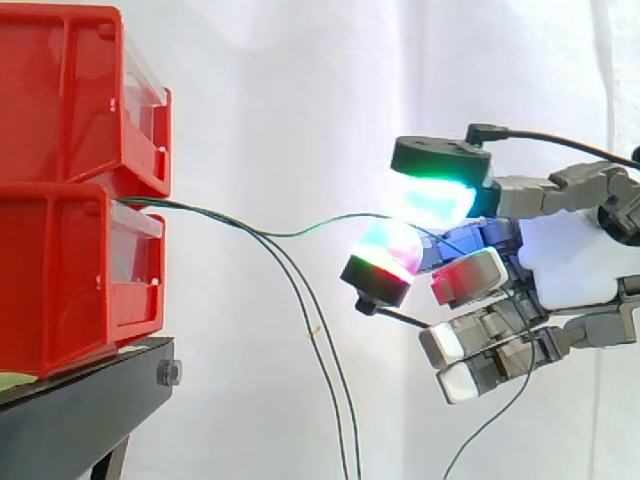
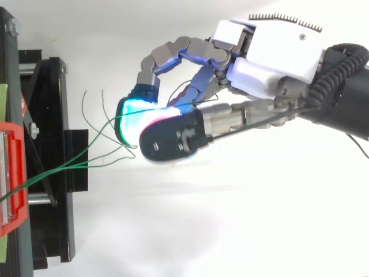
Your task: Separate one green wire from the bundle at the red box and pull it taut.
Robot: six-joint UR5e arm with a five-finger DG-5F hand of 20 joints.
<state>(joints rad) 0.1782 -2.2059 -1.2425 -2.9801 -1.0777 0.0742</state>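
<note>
Two red boxes are stacked at the left, the lower one (image 1: 60, 280) on a black stand. Thin green wires come out between them. One green wire (image 1: 300, 232) runs right from the boxes with a slight sag and rises to my hand (image 1: 580, 260). The hand is shut on it, pinching it between a green-glowing pad (image 1: 435, 195) above and a red-and-green pad (image 1: 385, 255) below. Two other green wires (image 1: 325, 350) droop away from it and hang down. In the top view the hand (image 2: 277, 63) reaches left, and the wires (image 2: 75, 164) fan out from the red box (image 2: 14, 173) towards its pads.
The black stand (image 1: 80, 400) carries the boxes, and its frame (image 2: 52, 115) stands at the far left. A loose wire tail (image 1: 490, 420) hangs below the hand. Behind everything hangs a white curtain, with open room between boxes and hand.
</note>
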